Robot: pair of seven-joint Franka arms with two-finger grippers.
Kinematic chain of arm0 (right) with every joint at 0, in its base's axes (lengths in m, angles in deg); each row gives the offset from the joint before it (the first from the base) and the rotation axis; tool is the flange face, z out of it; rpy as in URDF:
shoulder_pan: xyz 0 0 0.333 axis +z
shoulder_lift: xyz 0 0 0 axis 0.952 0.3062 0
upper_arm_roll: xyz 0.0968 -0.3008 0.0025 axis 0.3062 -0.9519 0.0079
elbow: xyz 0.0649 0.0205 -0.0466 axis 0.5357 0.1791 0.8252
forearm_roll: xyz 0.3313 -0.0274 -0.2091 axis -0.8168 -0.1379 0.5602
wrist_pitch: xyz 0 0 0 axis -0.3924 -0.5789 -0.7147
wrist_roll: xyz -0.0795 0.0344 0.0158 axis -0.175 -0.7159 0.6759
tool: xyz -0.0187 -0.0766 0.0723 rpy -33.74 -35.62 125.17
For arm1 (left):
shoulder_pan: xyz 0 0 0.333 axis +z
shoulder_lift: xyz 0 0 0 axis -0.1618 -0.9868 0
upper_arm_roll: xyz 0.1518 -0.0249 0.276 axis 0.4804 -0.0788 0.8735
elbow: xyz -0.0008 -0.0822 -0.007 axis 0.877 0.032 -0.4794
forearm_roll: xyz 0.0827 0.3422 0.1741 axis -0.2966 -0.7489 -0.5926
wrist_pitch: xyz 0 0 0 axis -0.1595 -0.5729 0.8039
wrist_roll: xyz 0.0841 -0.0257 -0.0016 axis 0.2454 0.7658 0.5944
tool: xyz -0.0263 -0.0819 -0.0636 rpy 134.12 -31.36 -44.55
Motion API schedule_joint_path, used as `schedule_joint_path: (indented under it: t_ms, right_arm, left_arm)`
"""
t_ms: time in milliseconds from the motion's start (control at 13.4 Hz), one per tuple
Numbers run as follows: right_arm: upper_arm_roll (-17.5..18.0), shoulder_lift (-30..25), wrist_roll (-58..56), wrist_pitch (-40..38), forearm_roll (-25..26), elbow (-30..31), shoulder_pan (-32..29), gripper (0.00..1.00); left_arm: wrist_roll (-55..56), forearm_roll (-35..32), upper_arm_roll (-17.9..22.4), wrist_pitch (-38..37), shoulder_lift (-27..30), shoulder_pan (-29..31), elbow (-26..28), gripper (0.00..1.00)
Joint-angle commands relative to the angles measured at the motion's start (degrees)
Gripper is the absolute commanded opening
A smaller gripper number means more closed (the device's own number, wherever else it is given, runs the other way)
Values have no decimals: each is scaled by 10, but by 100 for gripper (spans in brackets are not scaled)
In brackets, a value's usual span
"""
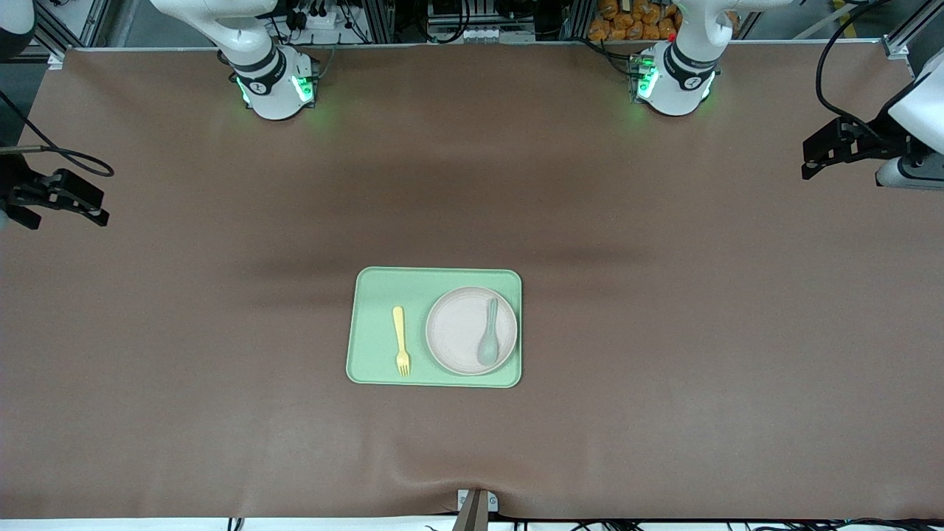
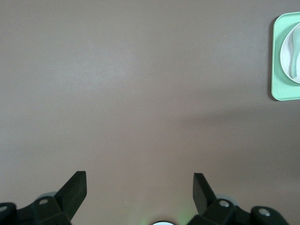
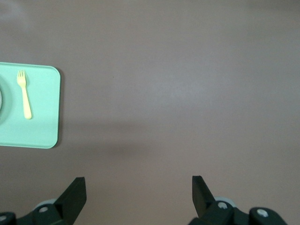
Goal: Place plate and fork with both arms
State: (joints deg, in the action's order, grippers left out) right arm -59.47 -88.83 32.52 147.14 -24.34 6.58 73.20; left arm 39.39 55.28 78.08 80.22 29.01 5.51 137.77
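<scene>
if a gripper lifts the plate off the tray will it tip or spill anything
Likely yes: the grey-green spoon lies loose in the plate and could slide out. The plate looks thin, so probably light. Its shallow rim sits flat on the green tray, leaving little to pinch.

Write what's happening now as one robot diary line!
plate + fork: on tray | spoon: on plate | left gripper: open, waiting over table | right gripper: open, moving over table

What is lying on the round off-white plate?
A grey-green plastic spoon lies on the round off-white plastic plate, bowl toward the front camera. The patch of plate under it is covered.
</scene>
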Motion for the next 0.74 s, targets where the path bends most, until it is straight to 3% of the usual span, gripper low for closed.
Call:
schedule_joint_path:
  t_ms: [0,669]
  right_arm:
    - [0,12,-37,-12,8,-33,-14,100]
    - [0,8,-48,-43,5,-33,-13,100]
  left_arm:
    - [8,-5,0,3,4,-2,-2,100]
    - [7,-6,0,3,1,1,-2,100]
